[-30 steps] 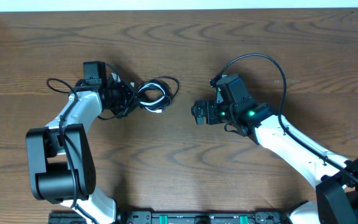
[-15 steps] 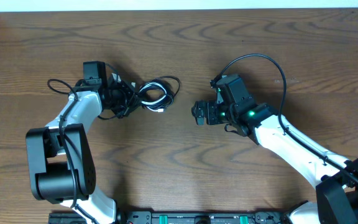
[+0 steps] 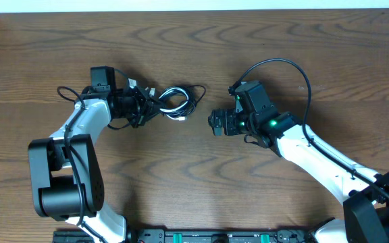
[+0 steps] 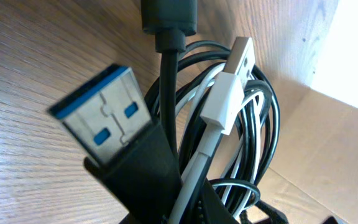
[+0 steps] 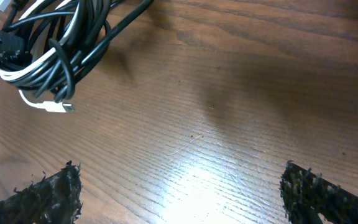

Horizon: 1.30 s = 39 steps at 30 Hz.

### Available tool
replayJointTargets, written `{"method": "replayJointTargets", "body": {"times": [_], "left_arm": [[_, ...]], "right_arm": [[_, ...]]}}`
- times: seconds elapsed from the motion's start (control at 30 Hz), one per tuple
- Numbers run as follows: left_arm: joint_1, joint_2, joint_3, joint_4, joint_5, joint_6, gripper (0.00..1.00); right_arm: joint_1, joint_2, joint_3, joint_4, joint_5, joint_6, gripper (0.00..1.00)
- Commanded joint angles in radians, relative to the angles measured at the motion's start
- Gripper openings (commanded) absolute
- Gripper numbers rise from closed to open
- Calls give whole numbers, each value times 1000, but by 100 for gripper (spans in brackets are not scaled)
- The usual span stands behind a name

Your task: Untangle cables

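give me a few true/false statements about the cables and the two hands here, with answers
1. The left hand is shut on the cable bundle. True.
2. The right hand grips the white cable. False: it is open, holds nothing and sits apart from the bundle.
3. The black cable and the white cable are looped together. True.
4. The black plug in the left wrist view has a red insert. False: the insert is blue.
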Motion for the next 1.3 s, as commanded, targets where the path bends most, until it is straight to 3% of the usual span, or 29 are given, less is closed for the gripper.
{"method": "replayJointTargets", "body": {"times": [0.0,0.1,0.23,0.37,0.43,0.47,0.5,0.57,0.77,1.27], "left_arm": [[4,2,3,2,76,-8,8],[4,2,3,2,82,-8,8],[4,2,3,2,209,-8,8],[4,2,3,1,301,-8,8],[4,2,3,1,312,-9,8],[4,2,3,1,316,-10,8],[4,2,3,1,322,-19,8],[4,2,3,1,341,-28,8],[4,2,3,1,356,-27,8],[4,2,3,1,353,-27,7]], "right_arm": [[-1,-13,8,-1,14,-11,99],[-1,-13,8,0,15,-11,99],[-1,-13,8,19,13,-8,99],[-1,-14,8,219,-71,50,99],[-1,-13,8,348,-176,50,86],[-1,-13,8,401,-213,51,68],[-1,-13,8,441,-239,64,56],[-1,-13,8,473,-247,129,46],[35,-13,8,401,-244,155,31],[53,-13,8,354,-227,158,23]]}}
